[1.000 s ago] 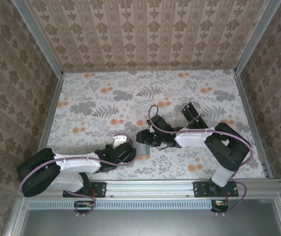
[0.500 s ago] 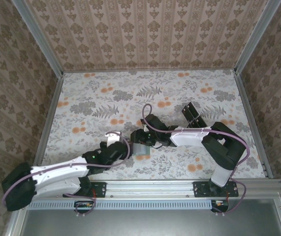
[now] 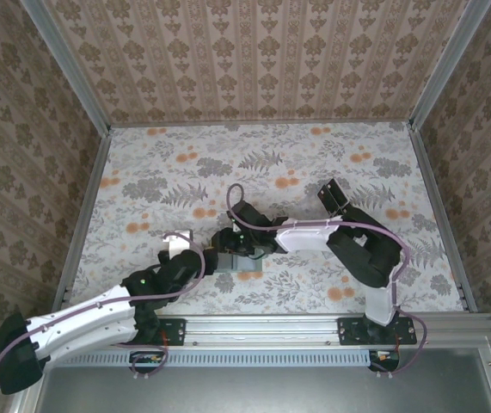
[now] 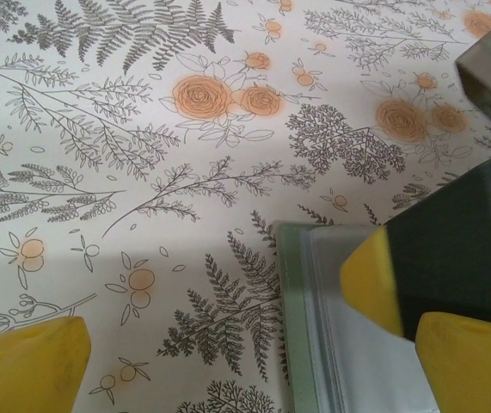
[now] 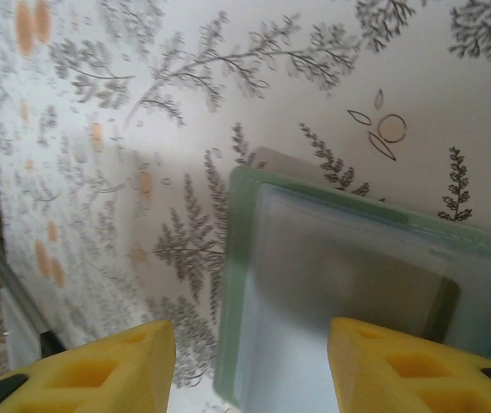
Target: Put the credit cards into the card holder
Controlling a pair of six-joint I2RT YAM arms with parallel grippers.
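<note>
Lying beneath the spread right end effector (image 5: 249, 366), the card holder (image 5: 348, 275); left end effector (image 4: 245, 366) gaping alongside.

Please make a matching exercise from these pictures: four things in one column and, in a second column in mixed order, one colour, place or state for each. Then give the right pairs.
Things:
1. holder
2. left gripper
3. cards
4. table

Descriptions:
a. black, behind the holder and to its right
b. floral print
c. jaws wide open
d. pale green, lying flat

Pairs: 1-d, 2-c, 3-a, 4-b
</note>
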